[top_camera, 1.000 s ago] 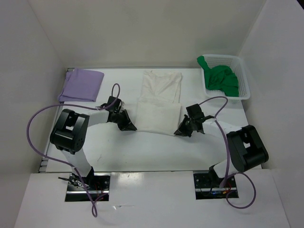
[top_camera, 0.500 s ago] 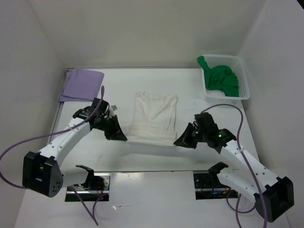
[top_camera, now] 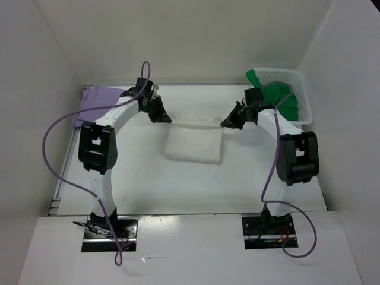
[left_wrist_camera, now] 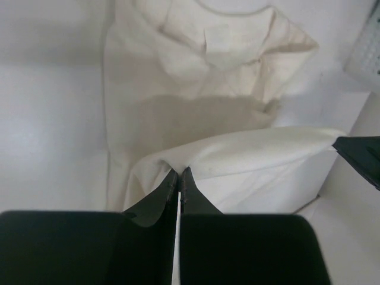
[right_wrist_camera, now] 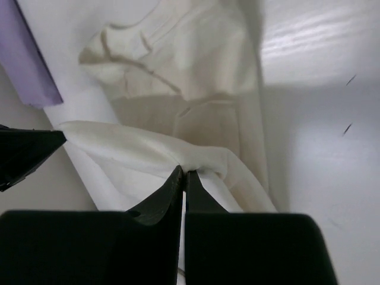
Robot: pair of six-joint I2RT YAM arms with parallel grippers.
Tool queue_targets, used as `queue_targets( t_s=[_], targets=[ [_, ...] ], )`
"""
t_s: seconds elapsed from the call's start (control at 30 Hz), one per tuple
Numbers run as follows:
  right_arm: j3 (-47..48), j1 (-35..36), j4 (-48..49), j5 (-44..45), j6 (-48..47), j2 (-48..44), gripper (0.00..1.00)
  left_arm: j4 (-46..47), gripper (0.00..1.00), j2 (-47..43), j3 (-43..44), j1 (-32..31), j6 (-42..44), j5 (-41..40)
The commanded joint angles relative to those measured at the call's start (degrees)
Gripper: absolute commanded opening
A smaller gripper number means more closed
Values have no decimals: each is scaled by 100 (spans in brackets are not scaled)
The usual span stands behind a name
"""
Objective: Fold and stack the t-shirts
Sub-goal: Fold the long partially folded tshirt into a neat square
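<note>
Cream t-shirt [top_camera: 194, 145], lavender t-shirt [top_camera: 92, 107], green t-shirt [top_camera: 289, 105] — one of each.

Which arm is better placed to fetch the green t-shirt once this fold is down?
Right, probably. The right gripper hangs next to the basket holding the green t-shirt; the left gripper is by the lavender t-shirt. Both are shut on the cream t-shirt, so it must release first.

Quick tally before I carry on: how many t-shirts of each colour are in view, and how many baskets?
lavender t-shirt: 1
cream t-shirt: 1
green t-shirt: 1
white mesh basket: 1
Total: 4
</note>
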Motion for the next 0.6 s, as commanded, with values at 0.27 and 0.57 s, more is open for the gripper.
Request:
queue_targets(
  t_s=[0.27,0.57],
  targets=[
    [2493,-300,353,83,-418,2272,7,520,1,1768,2121,389,-531,-877],
    [3251,-125,256,-24,-523,2222,55,1356,54,1049,1551,785,-831,-736]
  ],
)
